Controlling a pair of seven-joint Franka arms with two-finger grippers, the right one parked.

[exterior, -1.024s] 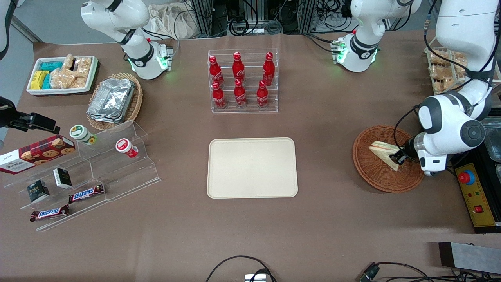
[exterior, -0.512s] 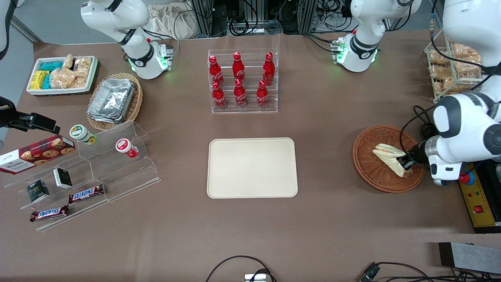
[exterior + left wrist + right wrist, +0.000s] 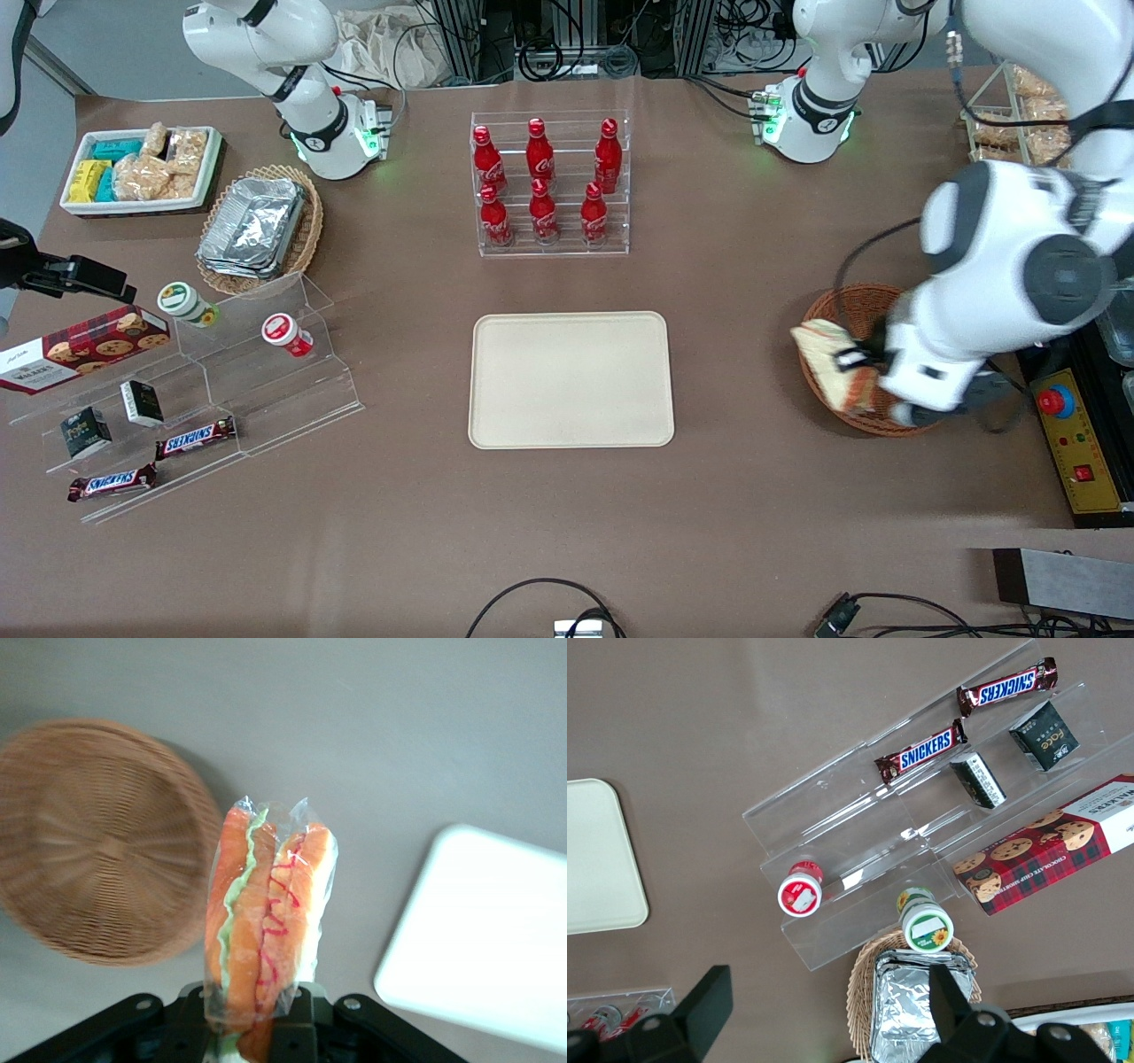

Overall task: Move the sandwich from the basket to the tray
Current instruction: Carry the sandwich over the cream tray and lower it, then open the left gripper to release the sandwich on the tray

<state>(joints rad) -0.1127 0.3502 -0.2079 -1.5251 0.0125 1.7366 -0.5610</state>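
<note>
**Sandwich lifted clear of the basket**

Since 0.5 s before, the sandwich had risen out of the basket and shifted toward the tray, and the left arm had risen with it. At this moment the pincer was clamped on the sandwich's lower end, holding it in the air above the basket's rim on the side nearest the tray. From the left wrist camera the sandwich stood upright between the 2 fingers, its clear wrap showing orange filling, a green strip and a red squiggle. Below it lay the brown surface, with the basket to one side, nothing lying in it, and a corner of the tray to the other; the sandwich touched neither. On the surface in the front view the tray sat bare, well apart from the basket, nearer the camera than the rack of 6 red bottles.
</note>
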